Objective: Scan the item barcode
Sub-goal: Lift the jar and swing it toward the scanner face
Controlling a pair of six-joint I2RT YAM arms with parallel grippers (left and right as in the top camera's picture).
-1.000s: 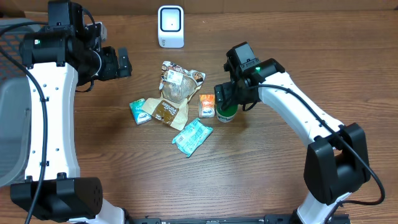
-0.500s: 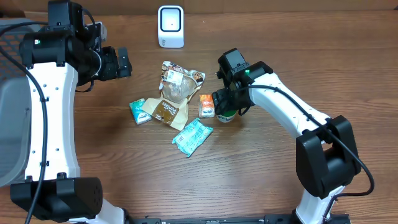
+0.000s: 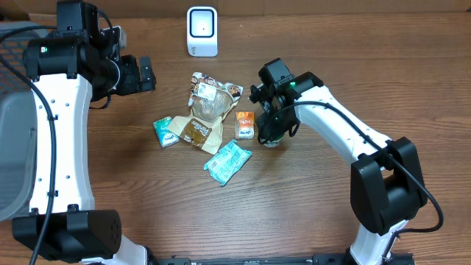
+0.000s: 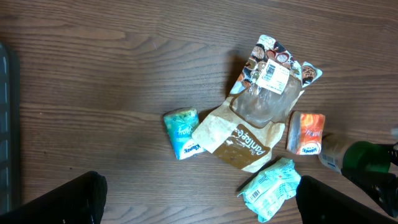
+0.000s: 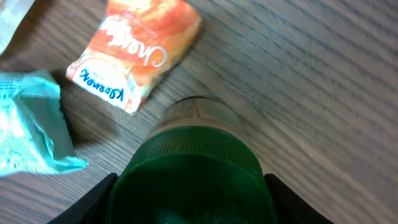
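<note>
Four packets (image 3: 197,131) and a green-capped bottle (image 5: 193,168) sit mid-frame on the wooden surface (image 3: 309,213), left gripper (image 3: 149,73) released, right gripper (image 3: 270,125) around the bottle, grasp impossible to tell.

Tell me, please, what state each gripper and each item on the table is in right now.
Clear bottle with green screw cap, upright, capped.
Right gripper, jaws either side of that bottle's cap; grip unclear.
Left gripper, open, empty.
Orange plastic packet, lying flat.
Brown paper pouch with clear plastic window, flat.
Small teal packet, lying flat.
Larger teal wrapped pack, lying flat.
White box-shaped scanner, standing upright.
</note>
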